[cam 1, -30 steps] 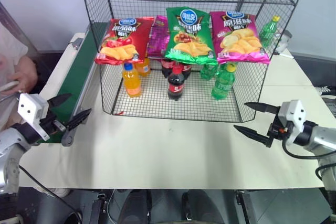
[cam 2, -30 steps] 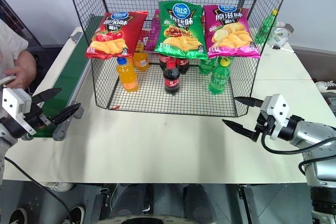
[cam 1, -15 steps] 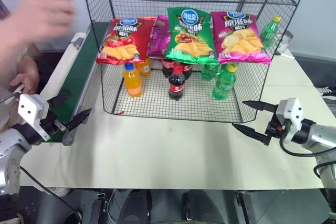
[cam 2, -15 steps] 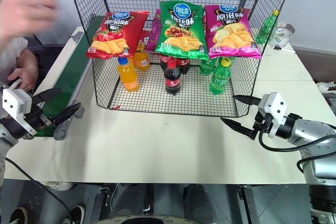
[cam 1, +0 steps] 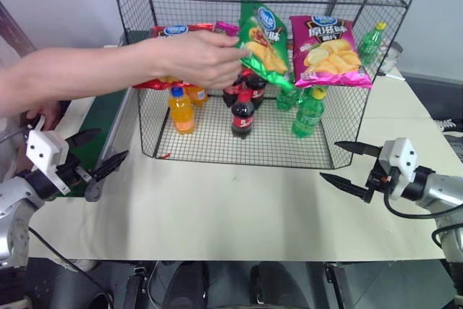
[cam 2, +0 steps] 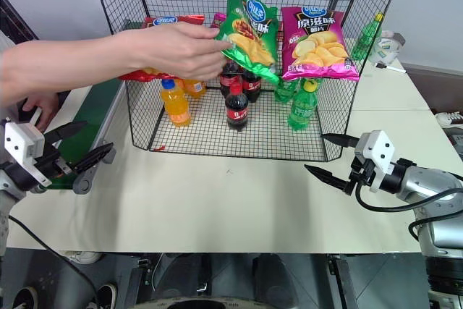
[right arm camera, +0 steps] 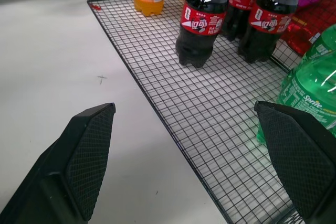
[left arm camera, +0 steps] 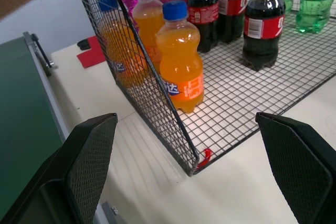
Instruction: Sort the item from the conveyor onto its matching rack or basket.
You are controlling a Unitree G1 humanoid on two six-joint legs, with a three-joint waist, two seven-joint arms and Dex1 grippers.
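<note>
Green crisp bag point(cam 1: 263, 40) being held by a person's hand point(cam 1: 202, 57) at rack point(cam 1: 394, 5) front, far centre, tilted | lying far-right of left gripper point(cam 1: 97, 153), far-left of right gripper point(cam 1: 352, 166) | both hanging wide open, empty.

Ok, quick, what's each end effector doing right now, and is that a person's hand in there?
Left end effector: open, empty.
Right end effector: open, empty.
Person's hand: gripping the green crisp bag at the rack.
</note>
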